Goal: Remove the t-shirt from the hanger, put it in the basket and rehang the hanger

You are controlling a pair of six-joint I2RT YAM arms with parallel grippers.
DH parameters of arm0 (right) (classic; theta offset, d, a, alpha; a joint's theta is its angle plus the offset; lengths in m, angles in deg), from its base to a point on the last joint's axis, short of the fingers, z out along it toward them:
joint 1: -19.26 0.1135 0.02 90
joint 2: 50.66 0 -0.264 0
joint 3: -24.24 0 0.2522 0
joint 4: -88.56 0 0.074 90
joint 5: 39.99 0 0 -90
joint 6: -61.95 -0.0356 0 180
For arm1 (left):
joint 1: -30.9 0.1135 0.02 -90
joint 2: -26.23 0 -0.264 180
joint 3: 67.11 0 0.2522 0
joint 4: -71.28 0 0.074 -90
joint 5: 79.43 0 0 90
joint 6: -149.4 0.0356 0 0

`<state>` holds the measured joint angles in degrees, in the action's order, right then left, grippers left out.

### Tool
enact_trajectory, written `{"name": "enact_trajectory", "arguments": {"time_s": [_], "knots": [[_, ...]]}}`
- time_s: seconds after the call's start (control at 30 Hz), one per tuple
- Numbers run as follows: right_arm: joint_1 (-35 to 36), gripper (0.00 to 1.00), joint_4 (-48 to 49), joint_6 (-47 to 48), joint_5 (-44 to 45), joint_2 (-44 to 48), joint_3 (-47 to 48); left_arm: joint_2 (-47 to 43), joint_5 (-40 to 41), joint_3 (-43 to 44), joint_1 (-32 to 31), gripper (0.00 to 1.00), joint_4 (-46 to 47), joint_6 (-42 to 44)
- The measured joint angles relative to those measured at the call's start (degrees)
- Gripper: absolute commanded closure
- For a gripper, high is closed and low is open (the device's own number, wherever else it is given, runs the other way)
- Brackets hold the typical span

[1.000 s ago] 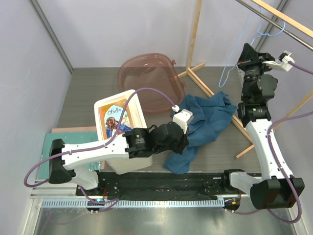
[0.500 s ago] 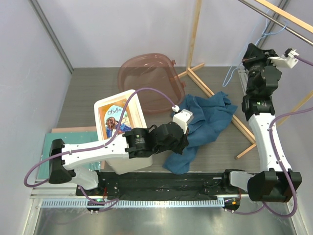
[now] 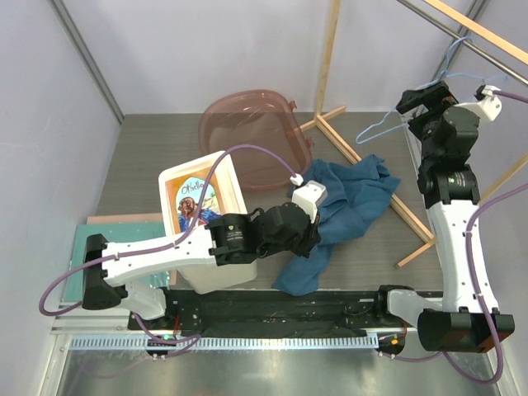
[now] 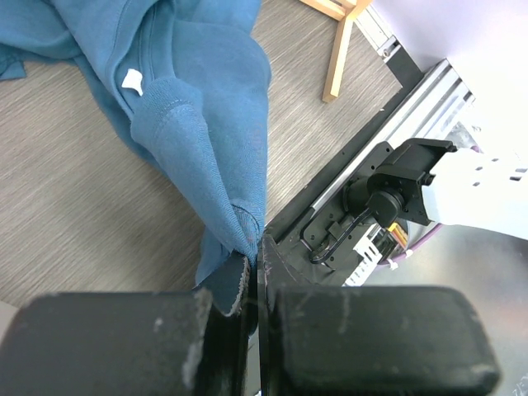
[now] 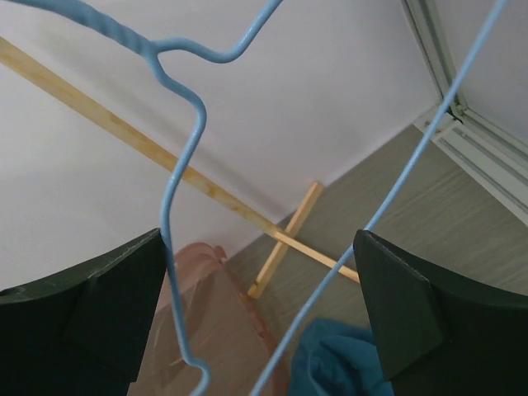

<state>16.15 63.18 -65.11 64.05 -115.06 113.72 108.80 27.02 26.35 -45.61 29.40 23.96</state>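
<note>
The teal-blue t-shirt (image 3: 351, 202) lies crumpled on the table, off the hanger. My left gripper (image 3: 311, 239) is shut on a fold at its near edge; in the left wrist view the cloth (image 4: 206, 124) runs into the closed jaws (image 4: 256, 276). The light-blue wire hanger (image 3: 373, 130) hangs bare from the rail at the upper right. My right gripper (image 3: 417, 97) stands open beside it. In the right wrist view the hanger's wires (image 5: 177, 190) pass between the spread fingers (image 5: 99, 305) without being gripped, and the t-shirt (image 5: 330, 363) shows below.
A white box (image 3: 202, 198) with a picture stands left of the shirt, behind my left arm. A brownish translucent tub (image 3: 252, 132) leans at the back. Wooden rack poles (image 3: 330, 58) and their floor bars (image 3: 417, 219) frame the right side. A green mat (image 3: 78, 256) lies front left.
My right gripper has opened and let go of the hanger, and the arm has come down. The hanger's lower end has swung left. The left arm has barely moved.
</note>
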Motion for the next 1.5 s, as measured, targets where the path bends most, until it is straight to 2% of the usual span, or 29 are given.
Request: {"name": "enact_trajectory", "arguments": {"time_s": [0.3, 0.67, 0.77, 0.83, 0.93, 1.07, 1.23, 1.4, 1.5], "knots": [[0.0, 0.0, -17.3, 5.7, -0.9, 4.9, 6.4, -0.7, -0.2, -0.5, 0.0, 1.0, 0.9, 0.0], [0.1, 0.0, -30.5, 11.9, -2.9, 12.0, 10.0, -2.7, 0.5, 3.9, 0.0, 1.0, 0.2, 3.1], [0.0, 0.0, -30.4, 13.3, -10.8, 13.1, 9.8, -3.6, 0.5, 5.5, 0.0, 1.0, 0.1, 3.8], [0.1, 0.0, -26.9, 13.2, -19.3, 14.3, 6.5, -3.9, 0.5, 7.4, 0.0, 1.0, -0.6, 4.5], [0.2, 0.0, -18.8, 10.2, -36.9, 16.5, -1.8, -4.6, 1.1, 12.0, 0.0, 1.0, -2.5, 5.8], [2.3, 0.0, -4.1, 3.5, -55.1, 15.6, -11.9, -6.6, 3.6, 19.1, 0.0, 1.0, -5.8, 7.5], [10.6, 0.0, 4.2, 3.7, -64.3, 14.4, -16.1, -10.2, 5.0, 24.3, 0.0, 1.0, -6.6, 9.0], [23.0, 0.0, 10.9, 6.6, -66.1, 13.6, -17.4, -9.7, 4.5, 29.7, 0.0, 1.0, -6.6, 10.4], [28.0, 0.0, 14.9, 7.3, -66.5, 12.7, -20.0, -7.5, 4.2, 32.4, 0.0, 1.0, -6.7, 11.3]]}}
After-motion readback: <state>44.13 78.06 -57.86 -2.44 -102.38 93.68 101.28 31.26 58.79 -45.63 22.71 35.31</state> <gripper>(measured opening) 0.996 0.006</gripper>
